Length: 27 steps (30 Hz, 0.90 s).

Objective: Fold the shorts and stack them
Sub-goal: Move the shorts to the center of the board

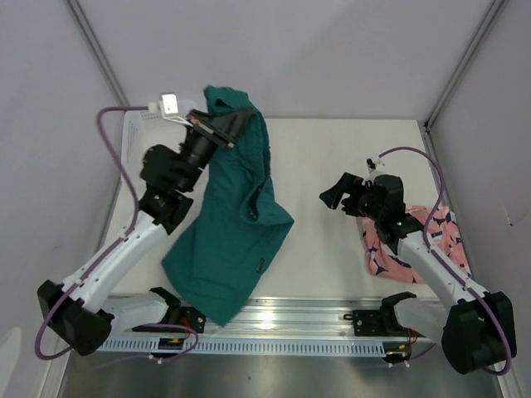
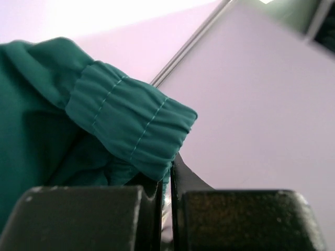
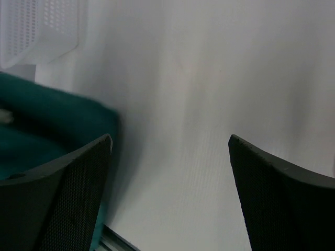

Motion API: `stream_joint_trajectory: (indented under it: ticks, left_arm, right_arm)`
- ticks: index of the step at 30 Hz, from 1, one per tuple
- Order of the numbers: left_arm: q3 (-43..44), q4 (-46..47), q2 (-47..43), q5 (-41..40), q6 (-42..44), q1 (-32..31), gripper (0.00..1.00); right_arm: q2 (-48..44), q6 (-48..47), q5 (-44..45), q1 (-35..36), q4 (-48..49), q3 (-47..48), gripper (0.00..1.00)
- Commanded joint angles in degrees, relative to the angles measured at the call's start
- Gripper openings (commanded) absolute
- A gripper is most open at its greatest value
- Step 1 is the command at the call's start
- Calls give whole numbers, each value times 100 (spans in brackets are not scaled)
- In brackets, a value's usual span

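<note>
From above, a white bench (image 1: 332, 149) sits inside pale lilac walls (image 1: 290, 50) with metal corner posts, and an aluminium rail (image 1: 315, 311) runs along its near edge. Far from the rail on the left, the left tool (image 1: 224, 131) is raised and clenched on the waistband of the teal shorts (image 1: 228, 240). They drape from it with their long axis running far to near, hem end over the rail. The shark-print shorts (image 1: 415, 240) lie crumpled on the right, close to the rail, partly under the right arm. The right tool (image 1: 338, 192) is released, pointing left. At the left wrist, the left tool (image 2: 167, 178) pinches the gathered elastic of the teal shorts (image 2: 131, 125) against a lilac wall. At the right wrist, the right tool (image 3: 170, 138) gapes over bare bench (image 3: 209, 78), teal shorts (image 3: 47, 115) at left below a white mesh basket (image 3: 36, 31).
</note>
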Motion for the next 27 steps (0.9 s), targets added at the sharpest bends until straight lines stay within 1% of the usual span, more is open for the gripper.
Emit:
stream_joint_trajectory:
  ticks: [1,2,3,4,5,6,7,8,9,10,11,13,14,15,16,17,18,19,20,22,24,25,26,27]
  left_arm:
    - [-699,591,670,-121,-577,-189,0]
    - [-848,793,979,-86,-648,-242,0]
    - [-876,1421,1348,1,-657,-303,0]
    - [-789,1645,1778,359,-701,-417,0]
    - [-414,1787,2722,606,-745,-470,1]
    - [-106,1771,3227,1000,-789,-506,25]
    - [1194,1562,3728,2039,-798,-515,57]
    - [1685,1142,4612,2502,-789,-523,84]
    - [2108,337,4934,2829,-702,-541,99]
    - [2617,155,5102,3058,-649,-550,99]
    - [2631,92,5043,2982,-597,-550,99]
    - [2378,-170,4728,2615,-167,-524,99]
    - [2350,-407,4552,2204,35,-515,99]
    - [2419,-1062,4246,2008,481,-506,99]
    - [2463,-1399,4104,1832,685,-497,99]
    - [2507,-1707,3963,1430,861,-497,99]
    - [2534,-2250,3805,1182,1133,-497,99]
    - [2499,-2438,3473,936,1231,-497,99]
    - [2412,-2692,3287,534,1328,-488,99]
    - [2052,-2870,2726,232,1504,-445,99]
    - [1544,-2993,2303,-136,1557,-383,99]
    - [1193,-2993,1865,-339,1557,-357,99]
    - [972,-2950,1626,-497,1549,-330,99]
    - [761,-2671,1380,-568,1522,-234,99]
  right_arm:
    - [-135,-108,59,-240,-379,208,93]
    - [-144,-125,94,-284,-423,199,93]
    - [-188,-125,182,-363,-450,208,93]
    - [-206,-134,209,-390,-502,208,93]
    - [-232,-152,226,-433,-520,225,93]
    - [-267,-160,261,-477,-546,252,94]
    - [-293,-195,262,-495,-590,269,94]
    - [-294,-213,262,-513,-608,304,94]
    - [-311,-292,218,-522,-643,331,94]
    - [-303,-345,165,-530,-635,322,94]
    - [-285,-397,52,-539,-634,322,94]
    - [-198,-520,-63,-539,-626,322,94]
    - [-67,-547,-159,-531,-608,322,94]
    - [4,-573,-178,-522,-573,322,94]
    - [83,-591,-195,-504,-556,331,94]
    - [250,-609,-204,-469,-512,340,94]
    - [347,-618,-187,-434,-494,366,94]
    - [452,-626,-152,-390,-511,479,94]
    - [697,-653,-91,-277,-520,541,93]
    - [971,-705,59,-109,-590,699,93]
    - [1322,-749,147,119,-460,840,89]
    - [1419,-767,295,216,-441,876,88]
    - [1490,-889,610,321,-398,928,84]
    - [1612,-960,787,557,-293,946,82]
